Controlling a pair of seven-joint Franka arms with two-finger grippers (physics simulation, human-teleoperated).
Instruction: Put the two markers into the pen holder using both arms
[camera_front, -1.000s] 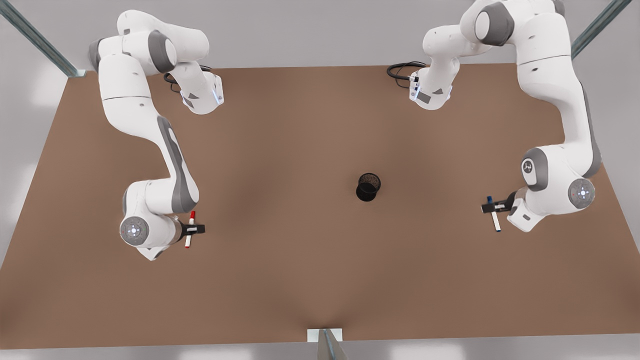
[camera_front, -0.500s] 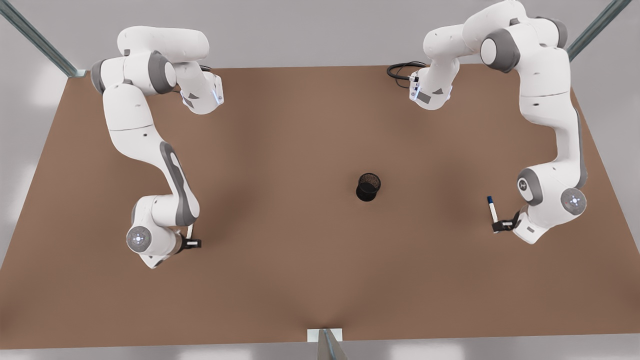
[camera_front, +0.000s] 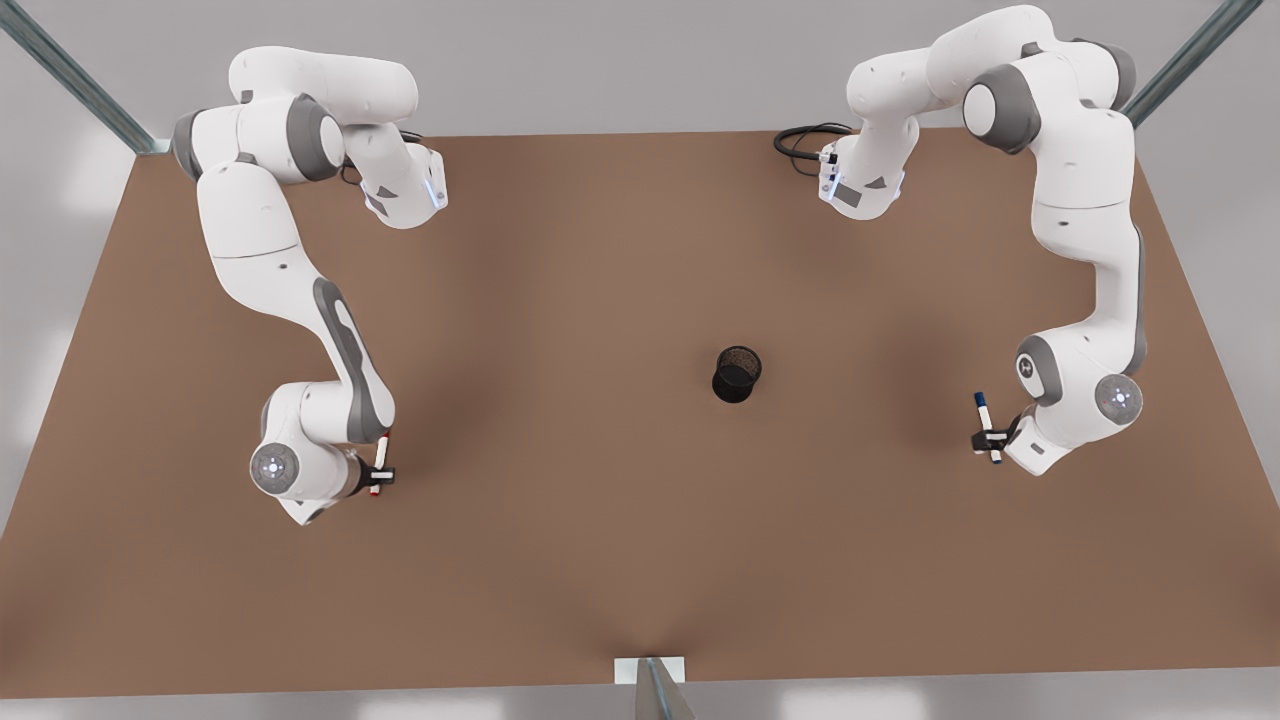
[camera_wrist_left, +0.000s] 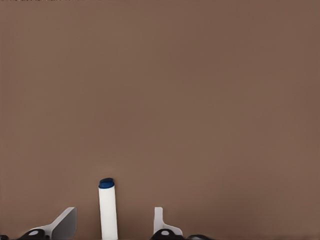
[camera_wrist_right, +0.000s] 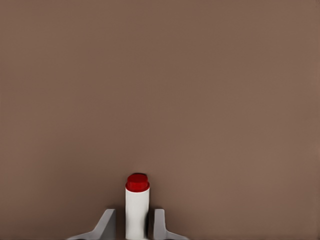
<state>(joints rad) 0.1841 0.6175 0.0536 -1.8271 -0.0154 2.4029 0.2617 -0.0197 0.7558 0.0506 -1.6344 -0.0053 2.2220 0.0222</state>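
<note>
- The left gripper (camera_front: 988, 440) is near the desk (camera_front: 620, 560) edge on the front view's right, its fingers (camera_wrist_left: 64, 223) set to either side of the blue-capped marker (camera_front: 986, 425). In the left wrist view both fingers stand clear of the barrel, so the marker is not pinched.
- The blue-capped marker's white barrel (camera_wrist_left: 107, 212) rises between those fingers, dark blue end uppermost against the brown desk.
- The right gripper (camera_front: 380, 476) is near the opposite edge, on the front view's left, open around the red-capped marker (camera_front: 380, 462); in the right wrist view both fingers (camera_wrist_right: 159, 222) stand just clear of the white barrel (camera_wrist_right: 136, 212).
- The pen holder (camera_front: 738, 373), a black mesh cup, stands upright around the middle of the desk, somewhat nearer the left gripper, well apart from both markers.
- No brand, label or writing on either marker or on the holder can be read.
</note>
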